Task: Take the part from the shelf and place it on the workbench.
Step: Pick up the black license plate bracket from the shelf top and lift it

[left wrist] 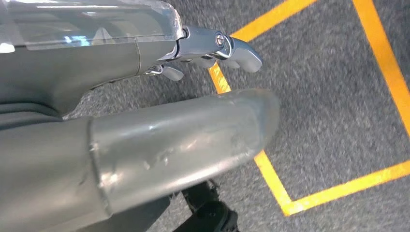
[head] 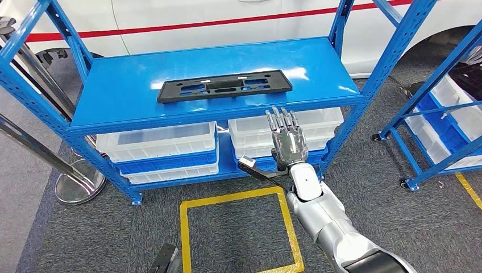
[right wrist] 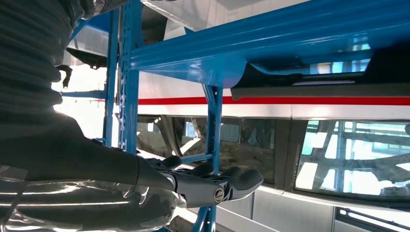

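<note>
1. While seen from the head view: black part [head: 224, 86] lying flat on the blue shelf [head: 113, 91] top level, untouched. Right robot hand [head: 288, 136] raised in front of the shelf edge, just below and right of the part, fingers spread and extended, holding nothing, no contact with the part. Judged: task barely begun, reach under way, grasp, lift and carry to the workbench all left. No workbench visible. White bins [head: 159, 145] on the lower level, yellow floor marking [head: 239, 196] on grey carpet, white vehicle with red stripe [head: 170, 25] behind. No readable writing or brand.

2. From the left wrist view: left robot hand [left wrist: 193, 87] pointing down at the carpet and yellow floor marking, thick thumb extended, other fingers apart from it, nothing held. Judged idle, hanging at the side. No text.

3. From the right wrist view: right robot hand fingers loosely extended, empty, close to the blue shelf frame [right wrist: 212, 116]; dark edge of the part [right wrist: 314, 89] showing at the shelf level, apart from the fingers. Red stripe on the white vehicle beyond. No labels legible.
</note>
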